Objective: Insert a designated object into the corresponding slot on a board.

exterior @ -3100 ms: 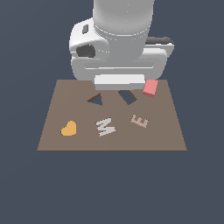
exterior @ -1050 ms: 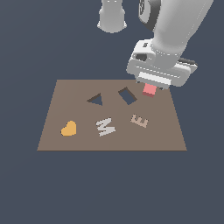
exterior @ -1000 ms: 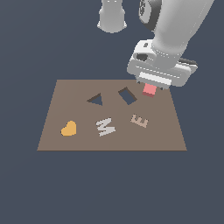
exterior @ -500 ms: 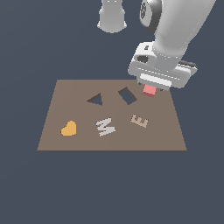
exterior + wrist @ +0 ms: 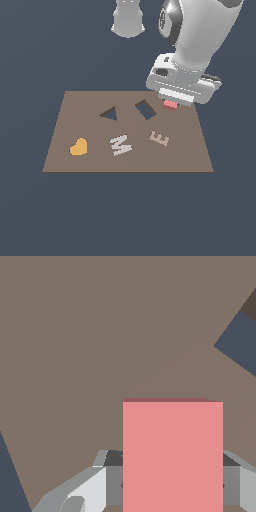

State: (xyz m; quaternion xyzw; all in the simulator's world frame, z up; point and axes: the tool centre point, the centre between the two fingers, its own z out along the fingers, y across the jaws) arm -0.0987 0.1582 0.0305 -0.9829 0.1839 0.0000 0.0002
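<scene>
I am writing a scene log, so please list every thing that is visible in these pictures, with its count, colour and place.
board: one, brown, flat on the dark ground, bearing all pieces and cut-outs.
triangle cut-out: one, dark, far part of the board, toward the exterior view's left.
four-sided slot: one, dark, tilted, beside the triangle, empty.
heart: one, orange, near part, exterior view's left.
letter M: one, pale grey, near middle.
letter E: one, tan, right of the M.
block: one, pink-red, in the gripper, to the exterior view's right of the slot.
gripper: one, white-grey, shut on the block.
</scene>
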